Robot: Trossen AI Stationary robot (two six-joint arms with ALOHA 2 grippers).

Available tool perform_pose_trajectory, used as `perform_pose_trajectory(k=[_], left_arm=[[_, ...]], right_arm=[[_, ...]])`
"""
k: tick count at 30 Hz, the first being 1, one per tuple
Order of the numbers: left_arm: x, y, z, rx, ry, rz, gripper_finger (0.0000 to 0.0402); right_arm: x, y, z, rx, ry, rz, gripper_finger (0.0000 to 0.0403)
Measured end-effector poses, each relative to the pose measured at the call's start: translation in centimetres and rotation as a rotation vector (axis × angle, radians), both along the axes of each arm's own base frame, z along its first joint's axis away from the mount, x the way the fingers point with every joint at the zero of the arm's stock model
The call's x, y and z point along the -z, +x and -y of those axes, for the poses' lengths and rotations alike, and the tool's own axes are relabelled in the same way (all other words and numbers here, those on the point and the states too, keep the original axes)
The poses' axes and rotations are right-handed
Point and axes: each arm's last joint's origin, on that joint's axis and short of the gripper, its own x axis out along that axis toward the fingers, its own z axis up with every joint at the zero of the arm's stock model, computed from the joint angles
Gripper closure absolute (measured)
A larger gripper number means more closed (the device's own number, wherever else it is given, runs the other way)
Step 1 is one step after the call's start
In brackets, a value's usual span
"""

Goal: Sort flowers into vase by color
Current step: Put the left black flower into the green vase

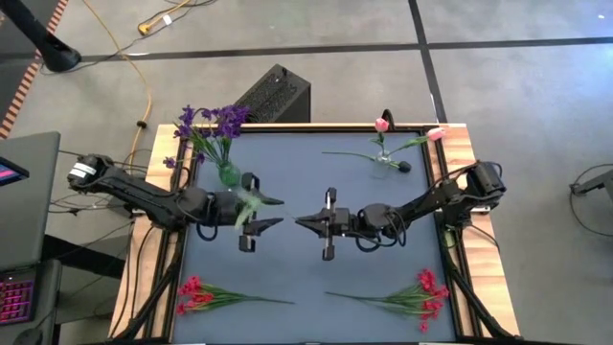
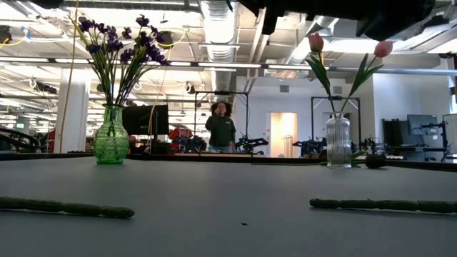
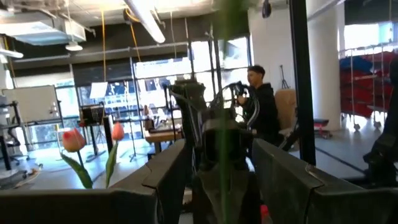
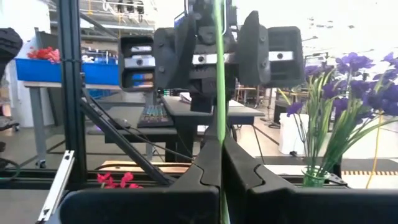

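Right gripper was clamped shut on a green stem at table centre; left gripper gaped, holding nothing. A snag on the left gripper's fingers (stem between them) could bend it.

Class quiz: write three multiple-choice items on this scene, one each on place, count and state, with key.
1. Where are the purple flowers? A) in the green vase B) lying flat C) in a pincer
2. How many pink tulips stand in the clear vase? A) one B) two C) four
3. The right pincer is: A) wide open B) holding a vase C) shut on a green stem
Key: 1A, their stems rise from green glass; 2B, two heads show; 3C, fingers meet around the stem.
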Motion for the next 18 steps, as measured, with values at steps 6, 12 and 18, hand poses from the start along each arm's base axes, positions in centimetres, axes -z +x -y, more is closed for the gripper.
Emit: perform_pose_trajectory(k=[6, 12, 18], left_arm=[[-0.07, -0.02, 0.00, 0.002, -0.002, 0.008, 0.0236], [-0.09, -0.03, 0.01, 0.003, 0.007, 0.011, 0.0283], [-0.08, -0.04, 0.08, 0.019, 0.042, 0.013, 0.0361]], right_arm=[[0.00, 0.00, -0.02, 0.000, 0.000, 0.000, 0.0378], [0.05, 0.00, -0.04, -0.001, -0.001, -0.004, 0.0378], [0.06, 0.00, -0.08, -0.002, -0.001, -0.005, 0.0376]])
